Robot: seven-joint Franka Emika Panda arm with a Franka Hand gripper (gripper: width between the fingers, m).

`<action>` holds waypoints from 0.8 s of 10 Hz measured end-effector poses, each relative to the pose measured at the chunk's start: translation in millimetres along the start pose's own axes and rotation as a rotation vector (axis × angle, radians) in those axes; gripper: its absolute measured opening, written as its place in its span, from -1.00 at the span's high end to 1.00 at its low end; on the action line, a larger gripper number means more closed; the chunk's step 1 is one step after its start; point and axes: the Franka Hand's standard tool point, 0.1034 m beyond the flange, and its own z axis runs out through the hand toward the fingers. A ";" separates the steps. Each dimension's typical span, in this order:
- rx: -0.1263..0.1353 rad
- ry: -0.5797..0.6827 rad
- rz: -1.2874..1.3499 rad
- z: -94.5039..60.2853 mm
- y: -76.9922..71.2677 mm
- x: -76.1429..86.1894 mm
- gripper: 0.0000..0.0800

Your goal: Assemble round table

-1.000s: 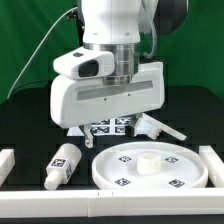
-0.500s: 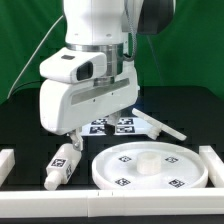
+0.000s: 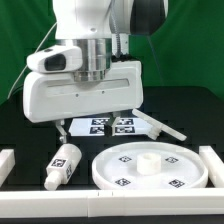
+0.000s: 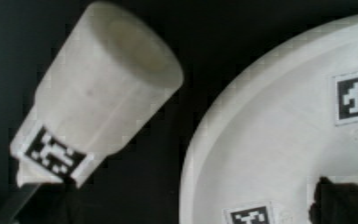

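The round disc (image 3: 150, 166) lies flat on the black table toward the exterior view's right, with a raised hub in its middle and square tags on its face. The short thick cylinder leg (image 3: 62, 163) lies on its side beside the disc, toward the exterior view's left. My gripper (image 3: 90, 124) hangs above and behind them, open and empty. In the wrist view the leg (image 4: 96, 95) and the disc's rim (image 4: 274, 130) lie below, between my dark fingertips (image 4: 34, 198). The cross-shaped foot piece (image 3: 162, 129) lies behind the disc.
The marker board (image 3: 110, 126) lies flat behind the disc, under my hand. White border rails stand at the exterior view's left (image 3: 6, 162), at its right (image 3: 212, 165) and along the front edge (image 3: 110, 208). A green backdrop is behind.
My hand has moved toward the exterior view's left, uncovering the marker board. The leg, the disc and the foot piece have not moved.
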 end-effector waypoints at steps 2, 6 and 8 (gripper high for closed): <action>0.004 0.004 0.145 0.0 0.3 0.5 -0.62; 0.021 -0.015 0.379 13.2 20.6 -12.1 -0.62; 0.002 -0.011 0.361 29.3 28.0 -16.4 -0.62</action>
